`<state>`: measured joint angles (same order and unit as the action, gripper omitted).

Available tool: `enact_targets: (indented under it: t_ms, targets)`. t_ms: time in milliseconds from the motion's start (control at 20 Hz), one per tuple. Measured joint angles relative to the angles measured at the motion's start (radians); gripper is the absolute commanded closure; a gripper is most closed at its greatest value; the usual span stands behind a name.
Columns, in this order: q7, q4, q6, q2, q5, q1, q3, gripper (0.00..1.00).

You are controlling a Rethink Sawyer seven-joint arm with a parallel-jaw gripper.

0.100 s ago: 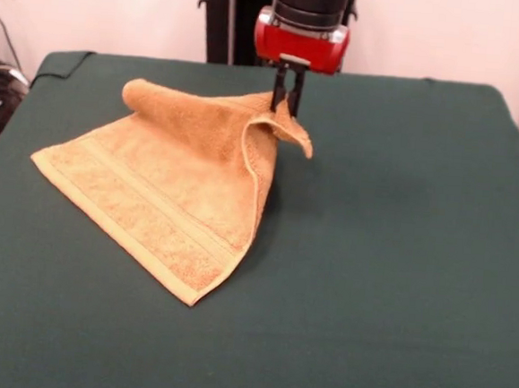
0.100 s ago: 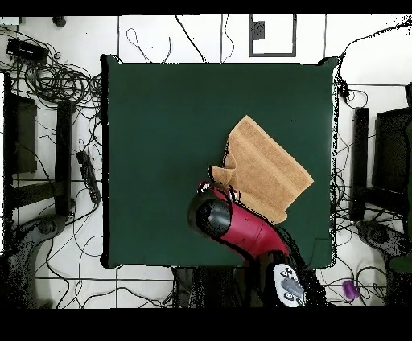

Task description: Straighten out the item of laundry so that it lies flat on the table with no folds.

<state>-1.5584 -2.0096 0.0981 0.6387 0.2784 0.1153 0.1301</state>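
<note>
The orange-tan towel (image 1: 165, 191) lies on the dark green table (image 1: 398, 259), left of centre in the front view. Its far right corner is lifted off the cloth, and my gripper (image 1: 285, 104) is shut on that corner from above. The raised part forms a peak with a fold curling back along the towel's far edge. The near corner and left corner rest flat on the table. In the overhead view the towel (image 2: 265, 169) sits right of centre, with the red and black arm (image 2: 241, 229) covering its lower left edge. The gripper tips are hidden there.
Cables and dark equipment (image 2: 56, 121) crowd the floor around the table's sides. A black post (image 1: 217, 15) stands behind the table's far edge. Wide green surface (image 2: 161, 145) spreads to the towel's side.
</note>
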Motion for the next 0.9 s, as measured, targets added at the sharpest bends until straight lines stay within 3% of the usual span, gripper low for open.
enact_targets:
  t_ms: [900]
  targets:
    - [-0.114, -0.05, -0.129, -0.051, 0.03, -0.012, -0.024, 1.0]
